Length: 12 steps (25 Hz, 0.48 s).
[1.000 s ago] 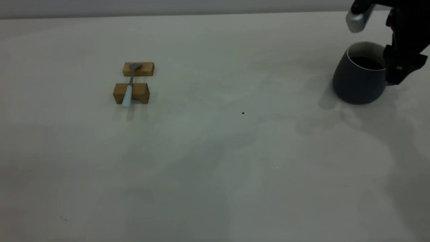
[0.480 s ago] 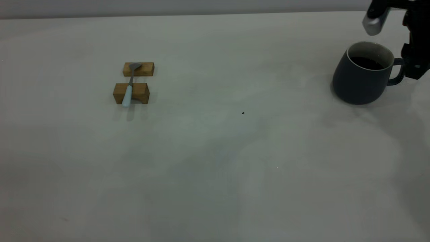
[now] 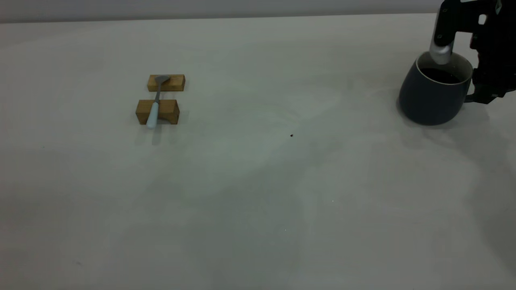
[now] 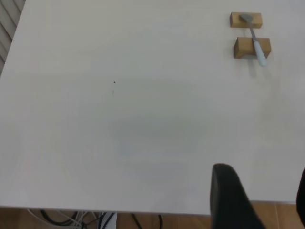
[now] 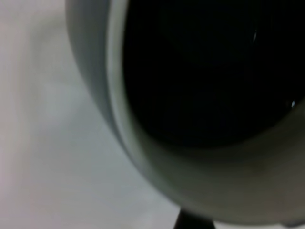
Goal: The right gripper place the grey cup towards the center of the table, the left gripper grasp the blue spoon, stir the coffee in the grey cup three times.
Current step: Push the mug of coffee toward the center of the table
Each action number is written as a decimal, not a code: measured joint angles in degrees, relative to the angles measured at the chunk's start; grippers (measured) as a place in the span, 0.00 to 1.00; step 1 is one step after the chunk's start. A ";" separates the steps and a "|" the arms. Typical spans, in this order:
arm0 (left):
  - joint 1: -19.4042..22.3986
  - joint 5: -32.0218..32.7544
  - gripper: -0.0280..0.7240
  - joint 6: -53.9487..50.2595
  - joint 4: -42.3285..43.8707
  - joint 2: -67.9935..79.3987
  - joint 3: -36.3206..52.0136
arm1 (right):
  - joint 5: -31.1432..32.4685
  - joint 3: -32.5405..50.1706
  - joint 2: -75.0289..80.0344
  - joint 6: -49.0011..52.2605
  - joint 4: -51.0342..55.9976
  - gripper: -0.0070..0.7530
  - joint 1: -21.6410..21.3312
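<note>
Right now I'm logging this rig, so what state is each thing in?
grey cup: upright at the table's right edge, not yet moved.
coffee: inside the cup, unspilled.
blue spoon: lying across two wooden blocks, untouched.
right tool: open, straddling the cup's rim.
left tool: far from the spoon.

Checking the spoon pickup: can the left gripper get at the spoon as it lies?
Probably yes. The spoon lies across two wooden blocks, handle overhanging, nothing around it; the left gripper is far back, at the table's edge.
</note>
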 joint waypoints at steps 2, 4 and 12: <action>0.00 0.00 0.59 0.06 0.00 0.00 0.00 | -0.97 0.00 0.09 -0.17 0.00 0.82 0.00; 0.00 0.00 0.59 0.06 0.00 0.00 0.00 | -1.63 0.00 0.17 -0.37 0.00 0.82 0.00; 0.00 0.00 0.59 0.06 0.00 0.00 0.00 | -2.15 0.00 0.26 -0.61 1.51 0.78 0.41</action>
